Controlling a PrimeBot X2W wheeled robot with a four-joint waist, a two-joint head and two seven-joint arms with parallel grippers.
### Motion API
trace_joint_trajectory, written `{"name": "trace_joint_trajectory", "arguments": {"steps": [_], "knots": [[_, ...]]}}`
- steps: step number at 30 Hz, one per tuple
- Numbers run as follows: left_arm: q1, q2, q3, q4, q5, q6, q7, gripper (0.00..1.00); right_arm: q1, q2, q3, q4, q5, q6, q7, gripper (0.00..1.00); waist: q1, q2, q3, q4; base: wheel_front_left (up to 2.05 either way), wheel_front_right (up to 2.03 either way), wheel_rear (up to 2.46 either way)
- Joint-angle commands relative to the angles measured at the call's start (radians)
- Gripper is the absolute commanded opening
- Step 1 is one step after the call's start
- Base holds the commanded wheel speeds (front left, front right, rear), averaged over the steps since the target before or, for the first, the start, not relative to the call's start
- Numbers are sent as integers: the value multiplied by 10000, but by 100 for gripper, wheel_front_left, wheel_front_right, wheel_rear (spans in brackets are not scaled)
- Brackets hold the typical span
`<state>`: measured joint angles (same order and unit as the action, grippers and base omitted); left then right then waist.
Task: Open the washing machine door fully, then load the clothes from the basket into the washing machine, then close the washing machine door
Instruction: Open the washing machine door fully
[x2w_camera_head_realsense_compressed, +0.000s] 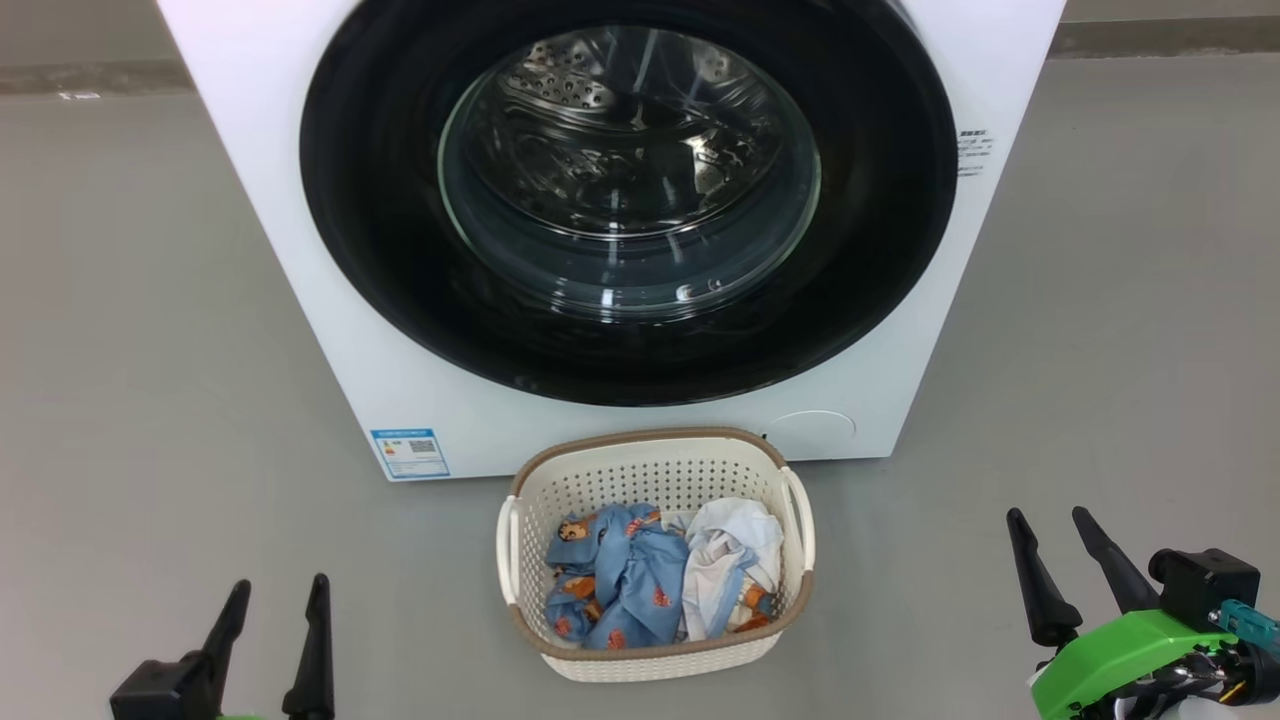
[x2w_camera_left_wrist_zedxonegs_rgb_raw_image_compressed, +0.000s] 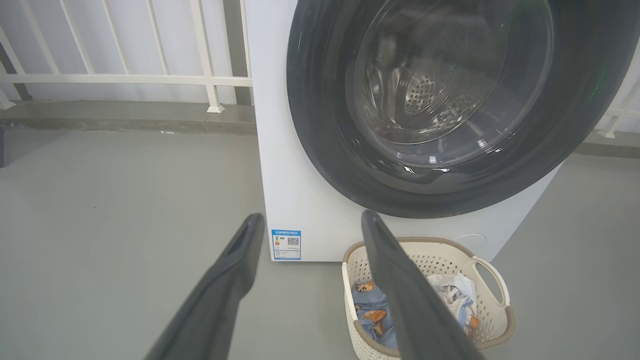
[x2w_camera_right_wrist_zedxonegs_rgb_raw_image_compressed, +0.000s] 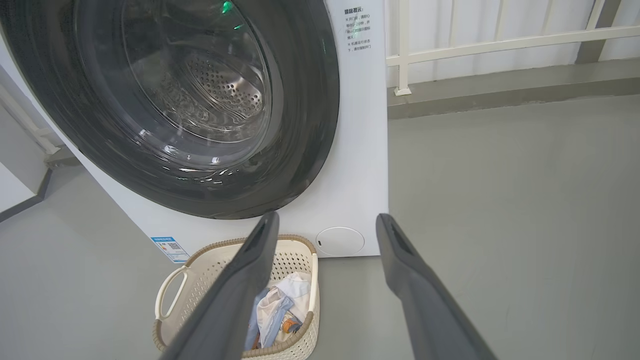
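The white washing machine (x2w_camera_head_realsense_compressed: 300, 230) stands ahead on the floor, its round black-rimmed door (x2w_camera_head_realsense_compressed: 380, 250) shut flat against the front, steel drum visible through the glass. The cream basket (x2w_camera_head_realsense_compressed: 660, 470) sits on the floor just before it, holding the clothes (x2w_camera_head_realsense_compressed: 625, 580): light blue printed fabric and a white piece. My left gripper (x2w_camera_head_realsense_compressed: 278, 590) is open at the lower left, and my right gripper (x2w_camera_head_realsense_compressed: 1050, 520) is open at the lower right; both are empty and well short of the basket. The left wrist view shows the door (x2w_camera_left_wrist_zedxonegs_rgb_raw_image_compressed: 325, 150) and basket (x2w_camera_left_wrist_zedxonegs_rgb_raw_image_compressed: 450, 250); the right wrist view shows the door (x2w_camera_right_wrist_zedxonegs_rgb_raw_image_compressed: 310, 125) and basket (x2w_camera_right_wrist_zedxonegs_rgb_raw_image_compressed: 200, 260).
Grey floor surrounds the machine on both sides. A white railing (x2w_camera_left_wrist_zedxonegs_rgb_raw_image_compressed: 125, 78) on a low kerb runs behind the machine, also seen as railing (x2w_camera_right_wrist_zedxonegs_rgb_raw_image_compressed: 500, 45). A blue label (x2w_camera_head_realsense_compressed: 409, 452) and a round white cap (x2w_camera_head_realsense_compressed: 812, 428) sit low on the machine's front.
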<state>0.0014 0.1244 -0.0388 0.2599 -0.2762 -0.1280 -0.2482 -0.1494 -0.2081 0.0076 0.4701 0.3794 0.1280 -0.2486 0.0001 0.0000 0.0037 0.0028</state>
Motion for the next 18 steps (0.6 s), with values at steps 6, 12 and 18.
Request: {"name": "trace_joint_trajectory", "arguments": {"steps": [6,12,18], "knots": [[-311,76,374,-192,118,-27,-136,100,-145,-131,145,-287,-49,27,-132,100,0,0,18,8,104,104,-209],[-308,81,368,-213,102,-27,-136,100,-145,-125,154,-291,-29,27,-132,100,0,0,23,6,123,123,-246],[-297,77,379,-266,86,-27,-136,100,-139,-121,155,-291,-5,27,-132,100,0,0,31,7,123,123,-246]]}}
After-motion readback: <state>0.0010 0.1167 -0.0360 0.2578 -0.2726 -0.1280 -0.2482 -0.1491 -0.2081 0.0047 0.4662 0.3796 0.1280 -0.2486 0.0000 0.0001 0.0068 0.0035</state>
